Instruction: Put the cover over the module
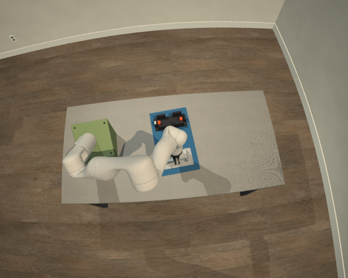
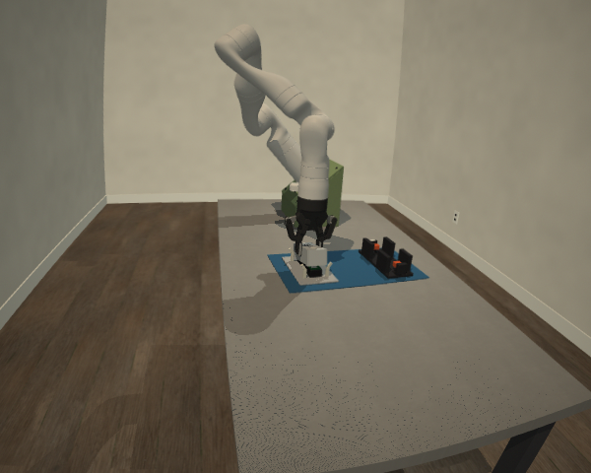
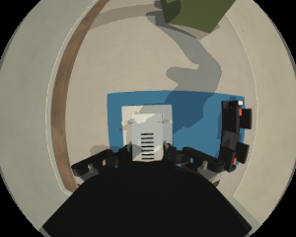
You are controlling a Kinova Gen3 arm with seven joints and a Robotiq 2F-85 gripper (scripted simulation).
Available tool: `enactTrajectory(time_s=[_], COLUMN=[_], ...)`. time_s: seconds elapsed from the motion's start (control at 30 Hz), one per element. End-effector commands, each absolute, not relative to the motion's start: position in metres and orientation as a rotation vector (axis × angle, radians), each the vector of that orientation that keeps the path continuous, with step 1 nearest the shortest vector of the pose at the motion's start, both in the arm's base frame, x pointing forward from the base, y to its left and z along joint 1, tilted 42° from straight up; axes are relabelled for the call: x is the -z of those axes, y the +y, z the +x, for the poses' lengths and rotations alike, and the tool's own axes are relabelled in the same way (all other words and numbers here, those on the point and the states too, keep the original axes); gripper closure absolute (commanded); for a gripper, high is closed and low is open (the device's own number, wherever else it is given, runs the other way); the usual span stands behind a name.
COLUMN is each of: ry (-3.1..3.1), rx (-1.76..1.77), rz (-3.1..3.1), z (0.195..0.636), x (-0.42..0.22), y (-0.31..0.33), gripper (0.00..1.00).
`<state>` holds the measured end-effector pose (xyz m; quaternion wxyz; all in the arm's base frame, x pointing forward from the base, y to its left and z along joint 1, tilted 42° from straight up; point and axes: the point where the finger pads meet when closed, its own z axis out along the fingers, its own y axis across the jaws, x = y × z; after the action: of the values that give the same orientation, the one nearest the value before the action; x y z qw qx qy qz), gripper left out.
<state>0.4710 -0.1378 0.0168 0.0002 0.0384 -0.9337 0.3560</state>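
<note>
In view are the gripper's 2 dark fingers [image 1: 176, 161] over the pale base plate [image 1: 189, 153]; beyond them, past the arm [image 1: 143, 176], 1 black holder [image 1: 170, 121] with 2 orange parts lies on the blue mat [image 1: 191, 140]

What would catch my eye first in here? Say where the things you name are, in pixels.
The big, cream-white jointed robot arm [image 1: 108, 167] [image 2: 313, 147], arching over the grey table [image 1: 228, 119] [image 2: 413, 330]. Below it, its black two-fingered gripper [image 1: 176, 161] [image 2: 309, 244] [image 3: 147, 146] holds a white slotted box-shaped cover [image 2: 314, 255] [image 3: 147, 130] above a bright blue mat [image 1: 190, 134] [image 2: 347, 269] [image 3: 197, 133].
</note>
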Motion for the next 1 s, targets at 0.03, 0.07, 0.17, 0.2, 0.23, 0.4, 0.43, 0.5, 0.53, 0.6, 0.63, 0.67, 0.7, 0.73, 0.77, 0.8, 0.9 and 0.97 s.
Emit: enactTrajectory(time_s=[0.03, 0.07, 0.17, 0.2, 0.23, 0.4, 0.43, 0.5, 0.53, 0.6, 0.63, 0.67, 0.7, 0.73, 0.77, 0.8, 0.9, 0.97], ry=[-2.935, -2.935, -2.935, -2.935, -2.935, -2.935, -2.935, -2.935, -2.935, -2.935, -2.935, -2.935, -2.935, -2.935, -2.935, -2.935, -2.935, -2.935], rx=[-1.118, -1.118, -1.118, -1.118, -1.118, -1.118, -1.118, -1.118, -1.118, -1.118, -1.118, -1.118, -1.118, -1.118, -1.118, -1.118, -1.118, -1.118], rz=[0.122, 0.122, 0.122, 0.122, 0.122, 0.122, 0.122, 0.122, 0.122, 0.122, 0.122, 0.122, 0.122, 0.122, 0.122, 0.122, 0.122, 0.122], z=[0.4717, 0.4717, 0.4717, 0.4717, 0.4717, 0.4717, 0.4717, 0.4717, 0.4717, 0.4717, 0.4717, 0.4717, 0.4717, 0.4717, 0.4717, 0.4718, 0.4719, 0.4720], x=[-0.0175, -0.0175, -0.0175, -0.0175, -0.0176, -0.0180, -0.0181, -0.0182, -0.0182, -0.0182, -0.0182, -0.0182, -0.0182, -0.0182, -0.0174, -0.0166, -0.0142, -0.0127], y=[-0.1368, -0.1368, -0.1368, -0.1368, -0.1367, -0.1364, -0.1363, -0.1362, -0.1362, -0.1362, -0.1362, -0.1362, -0.1362, -0.1362, -0.1369, -0.1376, -0.1398, -0.1412], gripper=[1.00, 1.00, 1.00, 1.00, 1.00, 1.00, 1.00, 1.00, 1.00, 1.00, 1.00, 1.00, 1.00, 1.00, 1.00, 1.00, 1.00, 1.00])
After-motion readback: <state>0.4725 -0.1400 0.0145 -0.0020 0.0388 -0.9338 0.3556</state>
